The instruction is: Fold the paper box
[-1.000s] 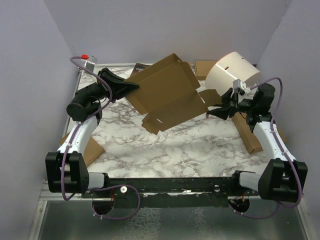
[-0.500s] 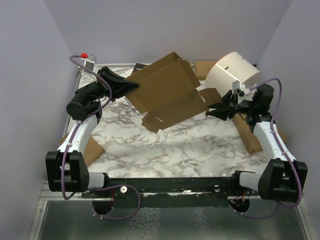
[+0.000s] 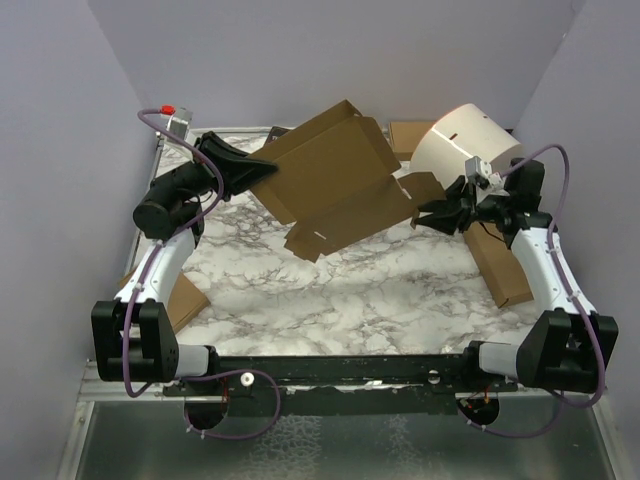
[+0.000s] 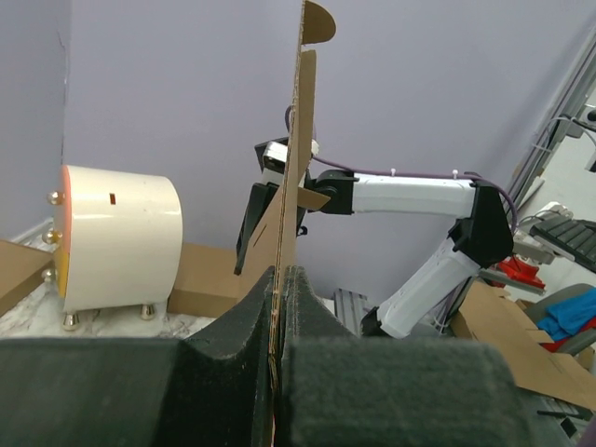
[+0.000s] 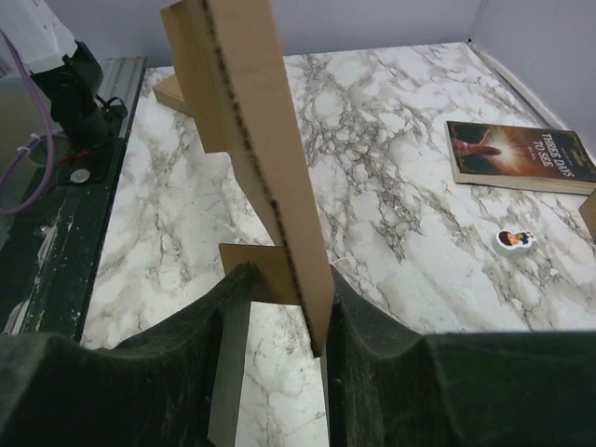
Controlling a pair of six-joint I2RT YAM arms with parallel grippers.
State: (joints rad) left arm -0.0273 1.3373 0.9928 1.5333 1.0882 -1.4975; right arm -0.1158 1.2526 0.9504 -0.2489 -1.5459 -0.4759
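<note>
At the near edge of the grey-veined marble counter [image 3: 340, 295] the two arms rose from their bases and reached inward to the paper box [image 3: 335, 185]. This was a plain brown corrugated cardboard sheet with flaps and tabs, and it hung tilted in the air above the counter's far half, only partly formed. The left fingers [image 4: 233, 335] were pinched tight on the sheet's left edge, with the cardboard standing edge-on between them. The right fingers [image 5: 372, 326] stood narrow on either side of a flap at the sheet's right end. One pad lay against the board, but whether both pressed it could not be told. The step in hand looked to be securing that flap so it could be bent along its crease. To do it well, the right fingers would need to seat close to the score line, grip squarely and swing about the crease against a firm left hold, so the panel neither twisted nor tore. Beyond the box sat a white cylindrical drum [image 3: 465, 150] and a small flat brown carton [image 3: 410, 135] by the back wall.
</note>
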